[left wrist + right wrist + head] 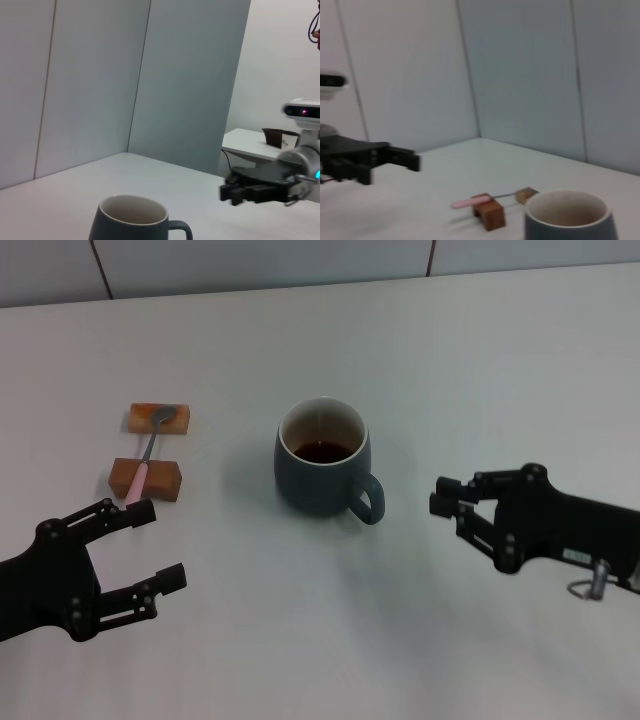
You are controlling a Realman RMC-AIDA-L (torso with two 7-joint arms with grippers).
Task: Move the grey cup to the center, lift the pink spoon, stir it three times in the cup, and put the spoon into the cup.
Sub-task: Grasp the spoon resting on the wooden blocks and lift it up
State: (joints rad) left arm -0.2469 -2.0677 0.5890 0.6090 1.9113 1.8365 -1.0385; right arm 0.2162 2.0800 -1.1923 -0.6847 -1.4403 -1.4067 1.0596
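Observation:
The grey cup stands upright near the table's middle, dark liquid inside, its handle turned toward the front right; it also shows in the wrist views. The pink spoon lies across two wooden blocks to the cup's left, metal bowl on the far one; the right wrist view shows the spoon too. My left gripper is open at the front left, just in front of the spoon's handle end. My right gripper is nearly closed to the cup's right, a short gap from the handle.
Two orange-brown wooden blocks, the far block and the near block, hold up the spoon. A panelled wall runs along the table's far edge. In the left wrist view a second table stands beyond my right arm.

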